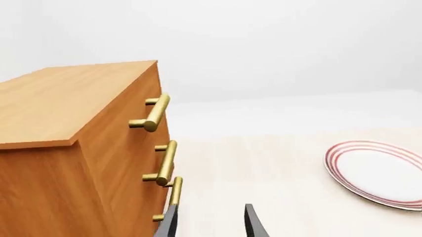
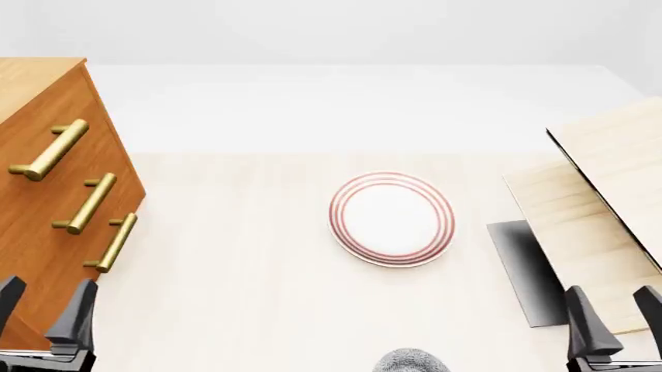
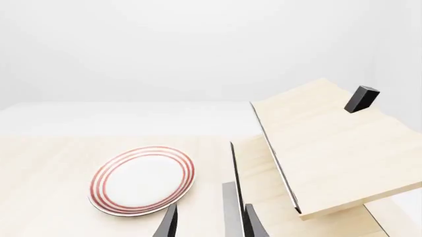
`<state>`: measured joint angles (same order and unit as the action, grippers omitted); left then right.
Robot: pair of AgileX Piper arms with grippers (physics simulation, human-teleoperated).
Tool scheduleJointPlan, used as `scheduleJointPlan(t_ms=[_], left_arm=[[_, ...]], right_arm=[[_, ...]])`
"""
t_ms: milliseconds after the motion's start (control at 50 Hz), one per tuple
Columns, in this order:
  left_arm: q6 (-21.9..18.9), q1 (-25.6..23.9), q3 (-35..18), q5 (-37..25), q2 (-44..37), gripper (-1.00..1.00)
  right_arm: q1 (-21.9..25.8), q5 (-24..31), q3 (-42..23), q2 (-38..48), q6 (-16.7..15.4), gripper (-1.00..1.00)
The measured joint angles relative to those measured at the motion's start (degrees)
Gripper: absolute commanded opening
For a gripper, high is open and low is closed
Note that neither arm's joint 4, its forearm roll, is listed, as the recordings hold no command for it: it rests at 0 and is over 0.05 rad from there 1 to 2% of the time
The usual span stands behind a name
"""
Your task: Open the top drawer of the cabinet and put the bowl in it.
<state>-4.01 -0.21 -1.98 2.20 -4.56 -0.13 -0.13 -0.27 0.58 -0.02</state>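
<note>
Beside cabinet (image 2: pixel 42 155) (drawers closed), plate (image 2: pixel 391 218).

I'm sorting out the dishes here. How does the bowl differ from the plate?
The plate is flat, white with red rings near its rim; the bowl is grey-speckled and looks rounded rather than flat. The plate lies in full view mid-table; the bowl is cut off by the front view's bottom edge, nearer the arms. From what shows, the bowl seems narrower than the plate. Both look round, sit on the pale table, and neither gripper touches them.
</note>
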Motion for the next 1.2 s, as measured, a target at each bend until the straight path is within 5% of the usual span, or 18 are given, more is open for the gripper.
scheduleJointPlan(t_ms=[540, 1200], left_arm=[[-26.3, -1.1, -13.3, 8.2, -24.2, 1.0], [-53.8, -0.9, -18.9, 14.7, -36.5, 1.0]], right_arm=[[0.0, 0.0, 0.0, 0.0, 0.0, 1.0], [0.0, 0.0, 0.0, 0.0, 0.0, 1.0]])
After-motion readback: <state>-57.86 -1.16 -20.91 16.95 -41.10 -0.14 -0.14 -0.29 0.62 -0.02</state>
